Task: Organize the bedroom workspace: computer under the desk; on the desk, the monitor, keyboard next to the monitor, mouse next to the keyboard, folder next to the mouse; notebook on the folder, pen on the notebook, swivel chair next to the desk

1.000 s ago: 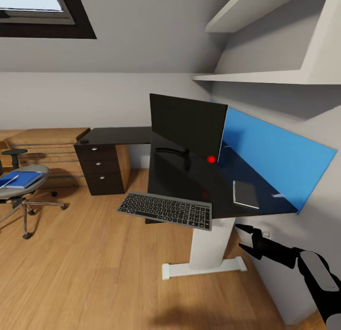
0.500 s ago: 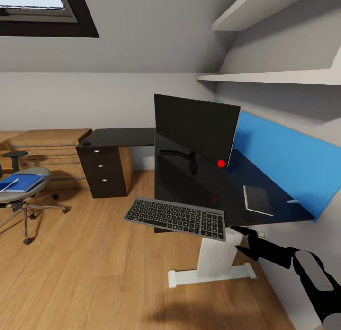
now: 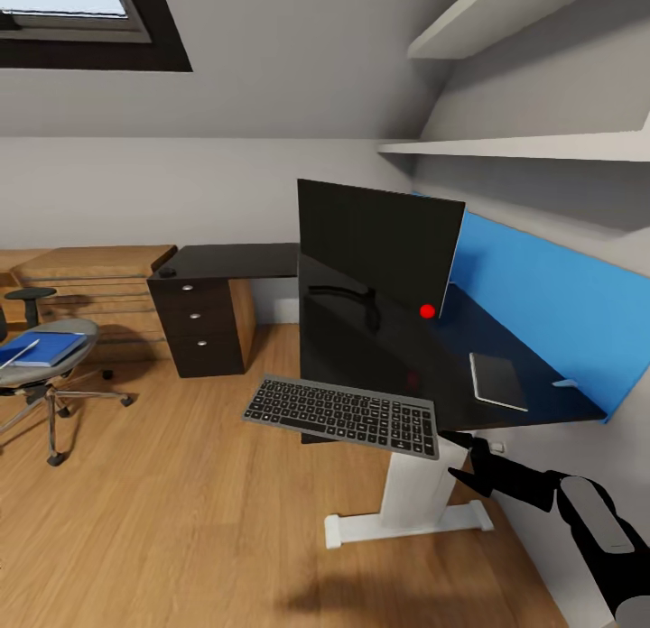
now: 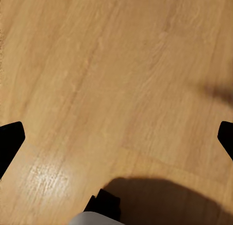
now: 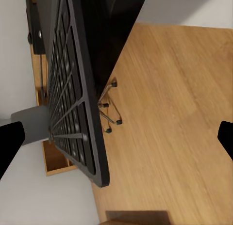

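The keyboard (image 3: 343, 414) lies tilted, overhanging the front edge of the black desk (image 3: 397, 357); in the right wrist view the keyboard (image 5: 73, 104) shows edge-on. My right gripper (image 3: 462, 457) (image 5: 116, 137) is open, just right of the keyboard's near end and below the desk edge. The monitor (image 3: 379, 244) stands on the desk, with the dark notebook (image 3: 496, 381) lying flat to its right. A small black mouse (image 3: 167, 272) rests on the far wing. At far left, the swivel chair (image 3: 41, 375) carries the blue folder (image 3: 47, 347). My left gripper (image 4: 116, 137) hangs open over the floor.
A blue panel (image 3: 551, 303) lines the wall behind the desk, under white shelves (image 3: 506, 145). Black drawers (image 3: 194, 326) and a low wooden cabinet (image 3: 90, 276) stand at the back. The white desk leg (image 3: 411, 493) is beside my right arm. Wooden floor (image 3: 181, 520) spreads to the left.
The whole view has shifted: the camera has come closer to the desk. My right gripper now sits nearer the keyboard's near end. The things on the desk and chair have not moved.
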You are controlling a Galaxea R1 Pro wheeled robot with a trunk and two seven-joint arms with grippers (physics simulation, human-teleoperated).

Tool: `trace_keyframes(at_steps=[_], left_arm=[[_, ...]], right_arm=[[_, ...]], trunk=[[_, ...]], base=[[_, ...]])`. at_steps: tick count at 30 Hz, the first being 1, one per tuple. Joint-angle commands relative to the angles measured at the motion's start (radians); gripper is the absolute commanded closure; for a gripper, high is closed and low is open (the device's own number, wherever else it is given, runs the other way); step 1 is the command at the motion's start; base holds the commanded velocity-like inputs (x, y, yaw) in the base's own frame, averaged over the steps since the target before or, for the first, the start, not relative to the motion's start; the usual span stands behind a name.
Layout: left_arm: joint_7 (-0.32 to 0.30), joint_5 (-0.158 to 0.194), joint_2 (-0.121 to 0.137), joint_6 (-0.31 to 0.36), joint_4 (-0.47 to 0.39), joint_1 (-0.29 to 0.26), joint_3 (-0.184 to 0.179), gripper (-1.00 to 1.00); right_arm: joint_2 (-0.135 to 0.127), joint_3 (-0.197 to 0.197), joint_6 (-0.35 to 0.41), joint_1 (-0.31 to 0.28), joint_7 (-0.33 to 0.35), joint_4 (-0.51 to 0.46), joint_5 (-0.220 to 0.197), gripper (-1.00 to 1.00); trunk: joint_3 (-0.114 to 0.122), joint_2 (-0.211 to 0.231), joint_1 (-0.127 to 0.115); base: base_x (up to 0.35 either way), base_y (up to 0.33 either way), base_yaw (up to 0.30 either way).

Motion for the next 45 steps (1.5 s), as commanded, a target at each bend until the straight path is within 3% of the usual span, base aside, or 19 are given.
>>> trace_keyframes(at_steps=[1, 9, 16, 45], left_arm=[[0.008, 0.008, 0.001, 0.001, -0.002, 0.0, -0.005, -1.0], [0.008, 0.006, 0.001, 0.001, -0.003, 0.0, -0.006, -1.0], [0.008, 0.004, 0.0, -0.001, -0.003, 0.0, -0.008, -1.0], [0.008, 0.005, 0.001, -0.002, -0.002, 0.0, -0.008, -1.0]], right_arm=[[0.0, -0.002, 0.005, -0.001, 0.009, 0.0, 0.01, -1.0], [0.0, -0.002, 0.005, -0.001, 0.01, 0.0, 0.01, -1.0], [0.001, -0.001, 0.005, -0.001, 0.011, 0.0, 0.01, -1.0], [0.0, -0.003, 0.005, -0.001, 0.011, 0.001, 0.011, -1.0]], trunk=[[-0.001, 0.0, 0.0], [-0.001, 0.0, 0.0], [0.021, 0.049, -0.027], [0.021, 0.049, -0.027]], base=[[0.0, 0.12, 0.0], [0.0, 0.053, 0.0], [0.0, 0.005, 0.0], [0.023, 0.0, 0.0]])
